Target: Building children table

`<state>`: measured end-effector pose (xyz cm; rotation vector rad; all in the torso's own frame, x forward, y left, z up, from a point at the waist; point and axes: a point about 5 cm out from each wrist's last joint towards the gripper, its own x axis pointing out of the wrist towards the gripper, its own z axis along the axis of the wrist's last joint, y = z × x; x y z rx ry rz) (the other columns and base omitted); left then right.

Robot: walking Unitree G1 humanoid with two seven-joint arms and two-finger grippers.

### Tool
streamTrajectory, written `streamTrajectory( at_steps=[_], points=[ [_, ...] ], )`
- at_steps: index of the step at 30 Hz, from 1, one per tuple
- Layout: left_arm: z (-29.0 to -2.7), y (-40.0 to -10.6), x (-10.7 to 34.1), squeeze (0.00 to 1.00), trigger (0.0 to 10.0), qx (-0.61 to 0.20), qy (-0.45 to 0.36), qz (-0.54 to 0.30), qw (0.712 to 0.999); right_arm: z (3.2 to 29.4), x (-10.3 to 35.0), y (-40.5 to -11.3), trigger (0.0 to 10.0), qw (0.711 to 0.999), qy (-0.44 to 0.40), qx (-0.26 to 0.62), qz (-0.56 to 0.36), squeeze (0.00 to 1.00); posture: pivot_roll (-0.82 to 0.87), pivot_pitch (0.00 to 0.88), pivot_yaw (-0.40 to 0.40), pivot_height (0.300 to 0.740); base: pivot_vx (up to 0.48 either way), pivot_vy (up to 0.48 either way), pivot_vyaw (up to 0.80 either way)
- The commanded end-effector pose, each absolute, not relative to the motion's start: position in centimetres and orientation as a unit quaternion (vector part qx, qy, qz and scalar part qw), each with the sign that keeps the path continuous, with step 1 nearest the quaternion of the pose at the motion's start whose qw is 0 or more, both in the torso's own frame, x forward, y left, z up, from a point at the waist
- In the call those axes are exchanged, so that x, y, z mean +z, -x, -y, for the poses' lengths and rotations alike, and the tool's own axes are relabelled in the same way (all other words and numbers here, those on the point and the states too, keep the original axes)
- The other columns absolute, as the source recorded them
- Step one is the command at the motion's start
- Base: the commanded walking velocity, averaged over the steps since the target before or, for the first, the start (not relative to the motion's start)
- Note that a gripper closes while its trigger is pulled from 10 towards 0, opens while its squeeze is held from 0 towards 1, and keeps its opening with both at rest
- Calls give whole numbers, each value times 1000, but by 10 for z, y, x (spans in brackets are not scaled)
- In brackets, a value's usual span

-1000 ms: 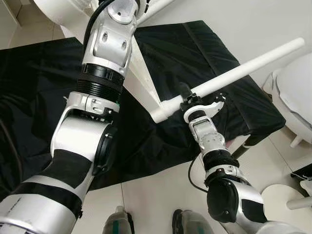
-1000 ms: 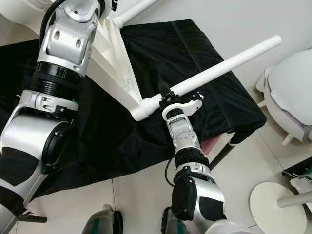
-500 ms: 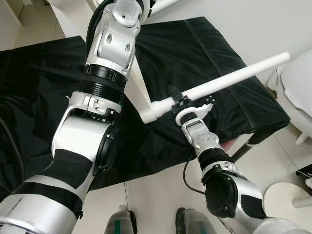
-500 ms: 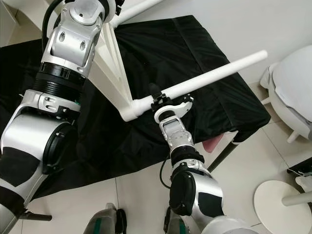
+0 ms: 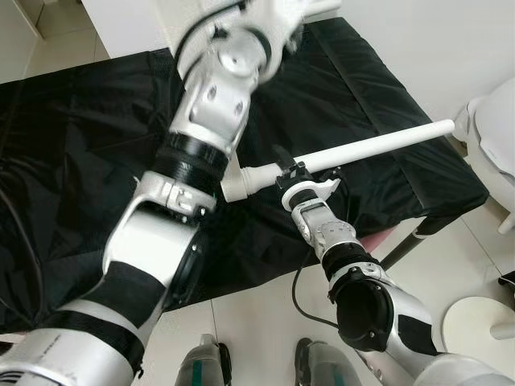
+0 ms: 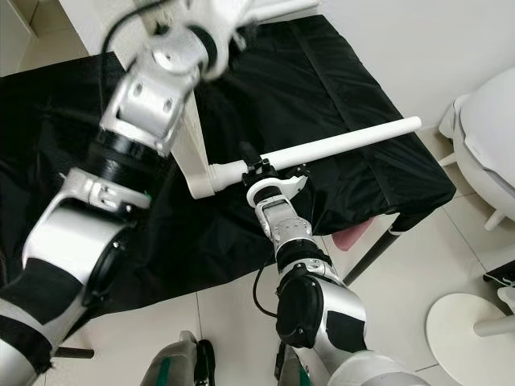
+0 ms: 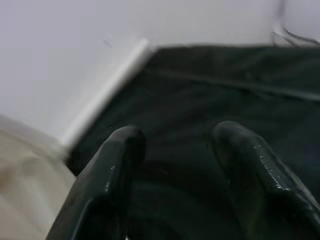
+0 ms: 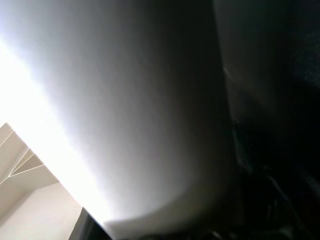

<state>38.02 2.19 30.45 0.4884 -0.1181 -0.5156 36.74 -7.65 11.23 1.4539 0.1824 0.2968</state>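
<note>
A long white table leg (image 5: 362, 150) lies nearly level over the black cloth (image 5: 362, 72). Its near end meets a white table part (image 6: 190, 149) that is mostly hidden behind my left arm. My right gripper (image 5: 294, 172) is shut on the leg close to that joint; in the right wrist view the leg (image 8: 140, 100) sits right against the camera. My left arm (image 5: 217, 96) reaches up and away, blurred. In the left wrist view my left gripper (image 7: 175, 150) is open over the black cloth, with nothing between its fingers (image 7: 117, 170).
The black cloth covers a low table whose front right corner (image 6: 434, 189) and leg stand by white floor tiles. A white chair (image 6: 483, 137) stands to the right, and a round white base (image 6: 471, 330) lies on the floor. My feet (image 5: 201, 366) are below.
The white leg has swung down to lie flatter and moved left with my right gripper. My left arm has swung down and to the right, now blurred. The camera shifted too.
</note>
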Motion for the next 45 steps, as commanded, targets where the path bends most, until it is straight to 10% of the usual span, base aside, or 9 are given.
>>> streamTrajectory(
  at_steps=[1,20,22,45],
  points=[
    [-25,-379,302,0,10000,-267,-229,44,935,54,124,-368,10000,690,-698,171,-89,0,37,78,128,740,0,0,0],
    [-47,-363,234,0,10000,-407,-373,-60,832,67,123,-372,10000,695,-697,156,-83,0,42,65,100,740,0,0,0],
    [-57,-361,238,0,10000,-411,-390,-61,821,69,123,-373,10000,694,-698,154,-80,1000,40,61,94,740,0,0,0],
    [-64,-355,275,0,10000,-439,-481,-5,759,74,122,-373,10000,691,-703,145,-78,1000,37,80,94,740,0,0,0]
  ],
)
